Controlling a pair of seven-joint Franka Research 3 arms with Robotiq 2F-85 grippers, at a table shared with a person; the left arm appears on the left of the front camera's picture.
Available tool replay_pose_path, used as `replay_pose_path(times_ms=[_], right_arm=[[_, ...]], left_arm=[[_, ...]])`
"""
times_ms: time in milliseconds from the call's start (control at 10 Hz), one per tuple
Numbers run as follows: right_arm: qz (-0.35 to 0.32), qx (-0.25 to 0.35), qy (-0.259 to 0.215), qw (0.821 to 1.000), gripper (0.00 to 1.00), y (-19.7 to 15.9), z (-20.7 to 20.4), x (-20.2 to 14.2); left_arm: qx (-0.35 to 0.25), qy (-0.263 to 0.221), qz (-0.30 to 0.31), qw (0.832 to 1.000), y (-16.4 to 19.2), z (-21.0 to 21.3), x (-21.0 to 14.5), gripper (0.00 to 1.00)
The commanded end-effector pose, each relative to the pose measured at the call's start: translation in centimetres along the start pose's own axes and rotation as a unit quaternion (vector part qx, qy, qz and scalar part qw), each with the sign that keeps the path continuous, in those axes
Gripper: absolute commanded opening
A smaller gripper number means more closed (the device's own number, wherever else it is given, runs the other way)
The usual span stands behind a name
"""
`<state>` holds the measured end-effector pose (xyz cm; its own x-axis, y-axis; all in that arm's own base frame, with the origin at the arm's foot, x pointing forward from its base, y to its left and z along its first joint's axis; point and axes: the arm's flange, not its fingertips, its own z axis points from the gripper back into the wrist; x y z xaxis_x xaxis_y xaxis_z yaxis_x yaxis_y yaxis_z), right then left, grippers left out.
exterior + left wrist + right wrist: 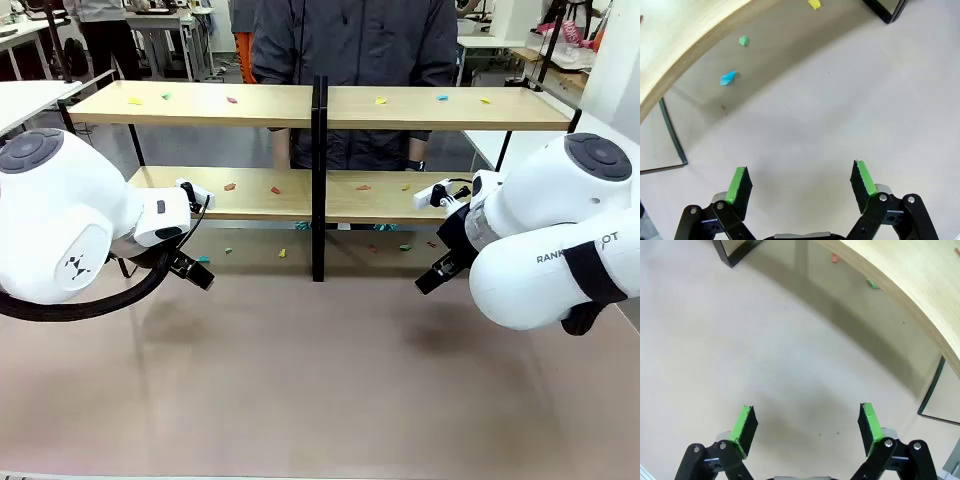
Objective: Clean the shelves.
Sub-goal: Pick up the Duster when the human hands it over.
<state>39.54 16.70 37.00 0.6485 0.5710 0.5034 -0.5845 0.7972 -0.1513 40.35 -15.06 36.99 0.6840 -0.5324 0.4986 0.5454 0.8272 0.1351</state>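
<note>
- Front view: the shelves [200, 105] stand across the far part of the beige tabletop [320, 380]. They have two light wooden tiers in a thin black frame, with a black divider [319, 180] at the middle.
- Small coloured paper scraps [231, 100] lie scattered on both tiers, left and right of the divider. More lie on the tabletop beneath the lower board.
- The left gripper [190, 270] hangs low over the tabletop, just in front of the lower tier, towards the left end of the shelves. The left wrist view shows its green pads [738, 186] spread wide apart with nothing between them.
- In that view a blue scrap [728, 78] and a green scrap [743, 40] lie ahead under the board's edge, well apart from the pads.
- The right gripper [432, 277] hangs likewise towards the right end. In the right wrist view its jaws are released and empty, and a red scrap [834, 258] lies farther off under the board.
- A person [350, 40] in a dark jacket stands behind the shelves at the far side, near the middle.
</note>
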Motion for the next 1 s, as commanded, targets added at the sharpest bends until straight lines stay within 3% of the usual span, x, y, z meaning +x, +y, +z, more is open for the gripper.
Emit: replay_pose_path(times_ms=[0,900], right_arm=[[0.0,0.0,0.0,1.0,1.0,0.0,0.0,0.0],[0.0,0.0,0.0,1.0,1.0,0.0,0.0,0.0]], left_arm=[[0.0,0.0,0.0,1.0,0.0,0.01,0.01,1.0],[0.0,0.0,0.0,1.0,0.0,0.01,0.01,1.0]])
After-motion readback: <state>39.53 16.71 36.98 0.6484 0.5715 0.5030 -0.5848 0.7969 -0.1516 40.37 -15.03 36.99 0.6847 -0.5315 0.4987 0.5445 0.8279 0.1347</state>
